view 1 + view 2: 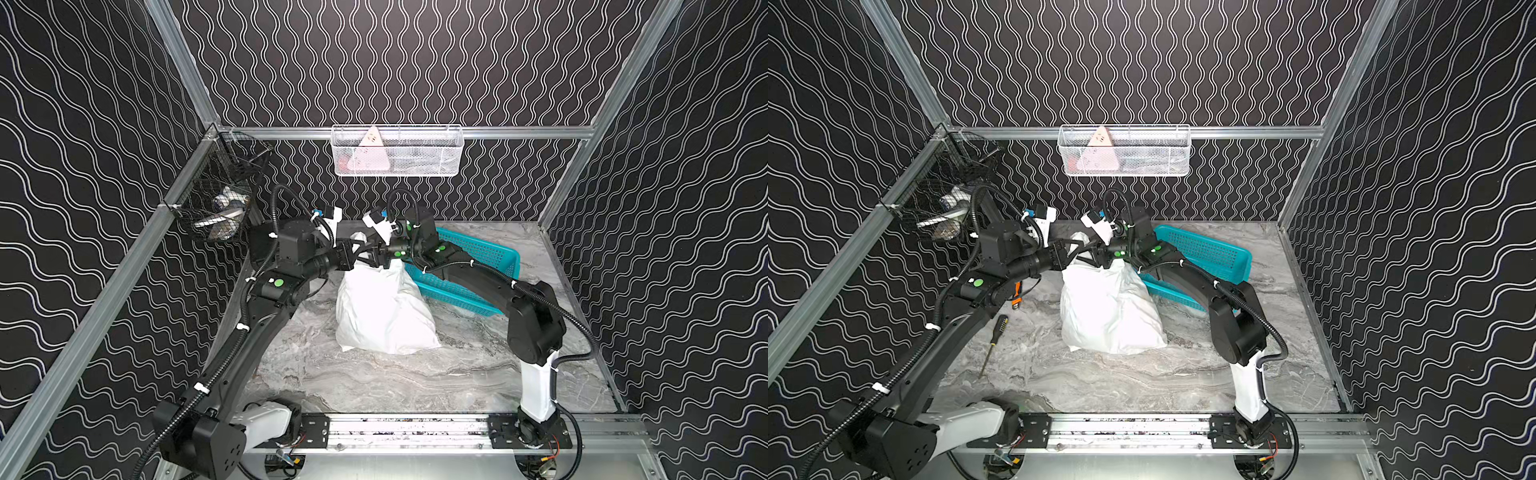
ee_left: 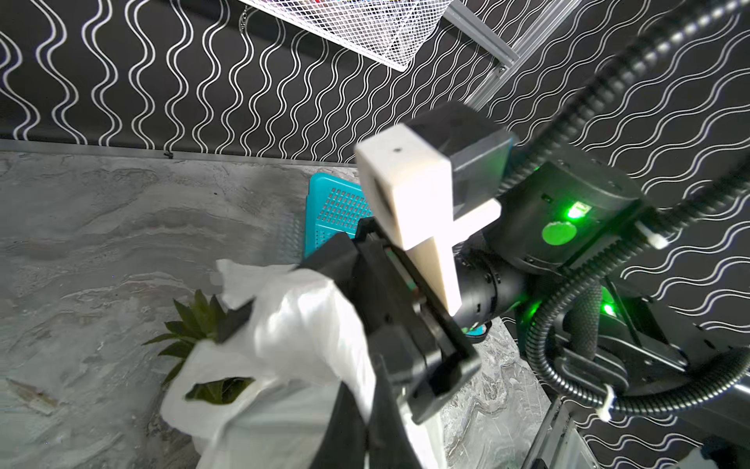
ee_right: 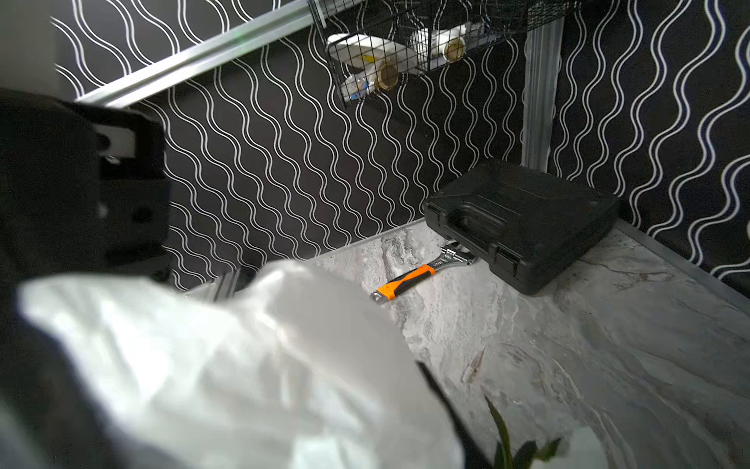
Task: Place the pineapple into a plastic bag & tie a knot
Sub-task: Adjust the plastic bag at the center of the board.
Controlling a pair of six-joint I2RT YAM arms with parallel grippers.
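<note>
As no knot is tied, the plastic bag [image 1: 382,311] on the worktop [image 1: 374,386], pineapple [image 2: 195,325] inside, is clamped at its top by the left hand [image 1: 353,255]; the right hand [image 1: 380,255] is partly open, though whether it is closing cannot be told.

A teal basket [image 1: 478,254], a screwdriver [image 1: 998,325], and an orange-handled wrench [image 3: 408,279] beside a black case [image 3: 527,223].

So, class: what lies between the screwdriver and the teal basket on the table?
The white plastic bag, seen in a top view, sits between screwdriver and teal basket.
</note>
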